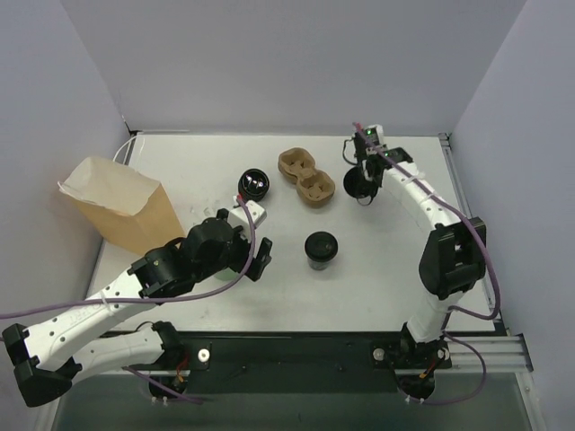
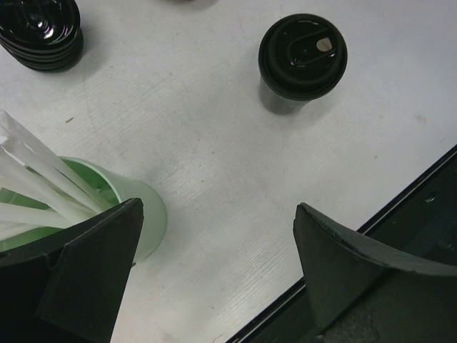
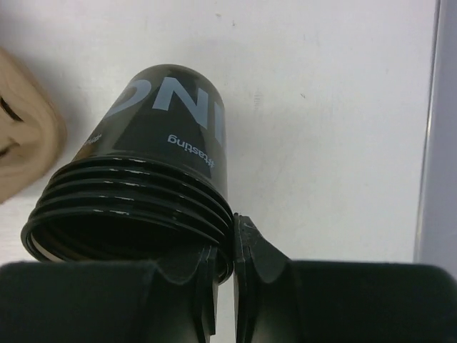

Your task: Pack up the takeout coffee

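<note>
The takeout coffee (image 1: 321, 249) is a short black cup with a black lid (image 2: 303, 53), standing upright near the middle of the table. My left gripper (image 2: 218, 271) hangs open near the table's front edge, left of the coffee and apart from it, with only bare table between its fingers. Over at the back right, my right gripper (image 3: 232, 229) is shut on the rim of a lidless black cup (image 3: 168, 136). That cup shows several stacked rims and leans. The same cup (image 1: 358, 185) sits just right of the carrier.
A brown pulp cup carrier (image 1: 306, 177) lies at the back centre. A brown paper bag (image 1: 117, 211) stands at the left. A green cup with white straws (image 2: 136, 207) is by my left finger. A stack of black lids (image 2: 39, 28) sits behind it.
</note>
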`<state>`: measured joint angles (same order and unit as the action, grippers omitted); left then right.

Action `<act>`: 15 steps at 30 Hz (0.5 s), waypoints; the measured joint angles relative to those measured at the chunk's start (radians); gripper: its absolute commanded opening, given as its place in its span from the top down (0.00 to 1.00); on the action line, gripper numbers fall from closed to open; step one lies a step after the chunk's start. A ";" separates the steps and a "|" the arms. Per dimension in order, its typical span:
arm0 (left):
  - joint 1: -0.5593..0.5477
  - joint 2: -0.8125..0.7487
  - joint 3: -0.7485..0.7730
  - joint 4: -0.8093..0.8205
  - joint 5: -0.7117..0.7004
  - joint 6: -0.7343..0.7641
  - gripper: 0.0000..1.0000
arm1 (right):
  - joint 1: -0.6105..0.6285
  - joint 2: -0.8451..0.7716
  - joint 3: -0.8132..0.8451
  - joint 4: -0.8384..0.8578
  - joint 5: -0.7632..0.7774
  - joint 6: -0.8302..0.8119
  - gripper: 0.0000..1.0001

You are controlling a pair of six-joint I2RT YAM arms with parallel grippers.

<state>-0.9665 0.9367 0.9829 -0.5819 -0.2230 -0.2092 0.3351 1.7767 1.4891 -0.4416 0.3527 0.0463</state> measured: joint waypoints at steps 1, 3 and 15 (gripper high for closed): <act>0.000 -0.004 -0.013 0.000 -0.001 0.000 0.04 | -0.022 -0.001 0.042 -0.044 -0.023 0.057 1.00; 0.001 -0.007 -0.035 0.000 -0.001 0.003 0.04 | -0.068 -0.024 0.073 -0.122 -0.076 0.175 1.00; 0.002 -0.057 -0.113 -0.005 0.023 0.003 0.04 | -0.258 -0.081 -0.005 -0.474 -0.402 0.449 1.00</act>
<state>-0.9646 0.8799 0.8696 -0.5873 -0.1997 -0.2058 0.0772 1.6955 1.4837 -0.9154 -0.0498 0.4950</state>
